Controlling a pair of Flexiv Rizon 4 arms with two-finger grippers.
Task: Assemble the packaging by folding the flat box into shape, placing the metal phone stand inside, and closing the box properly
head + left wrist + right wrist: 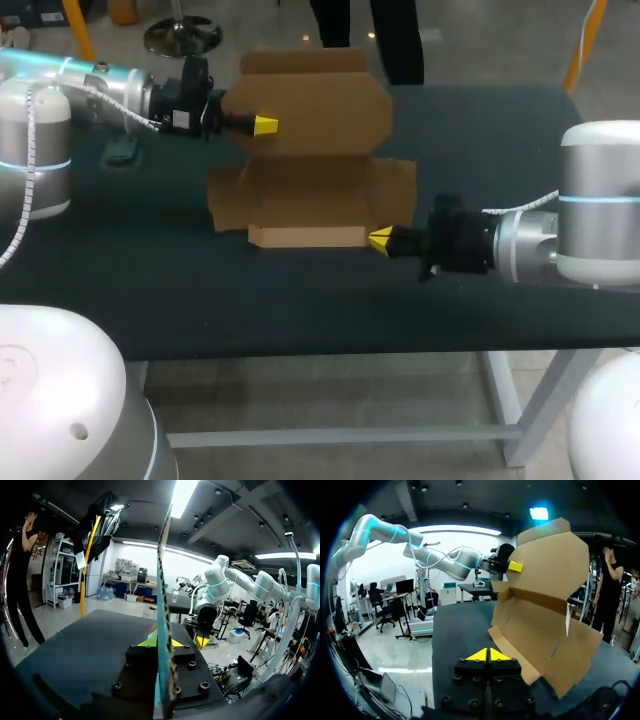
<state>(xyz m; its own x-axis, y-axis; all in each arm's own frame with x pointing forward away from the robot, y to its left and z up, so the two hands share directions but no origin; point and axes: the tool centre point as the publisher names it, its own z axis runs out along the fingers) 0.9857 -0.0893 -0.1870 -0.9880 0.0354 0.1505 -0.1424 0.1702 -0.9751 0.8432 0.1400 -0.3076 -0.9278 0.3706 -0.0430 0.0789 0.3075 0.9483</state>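
Left end effector is clamped on the lid panel of the cardboard box. In its own wrist view the cardboard runs edge-on between the two yellow tips, which press it from both sides. That panel stands raised, nearly upright, above the box's far edge, and the grip sits at the panel's left side edge. The left arm comes in from the left over the far part of the desk.

Right end effector has its fingers pressed together with nothing between them, the yellow tips meeting in a point. It lies low over the desk. Its tip is touching or just beside the right end of the box's front wall, which is folded up.

The box sits in the middle of the dark desk, partly formed: base flat, side flaps spread out to left and right, lid open. A small dark thing lies on the desk under the left arm; what it is cannot be told.
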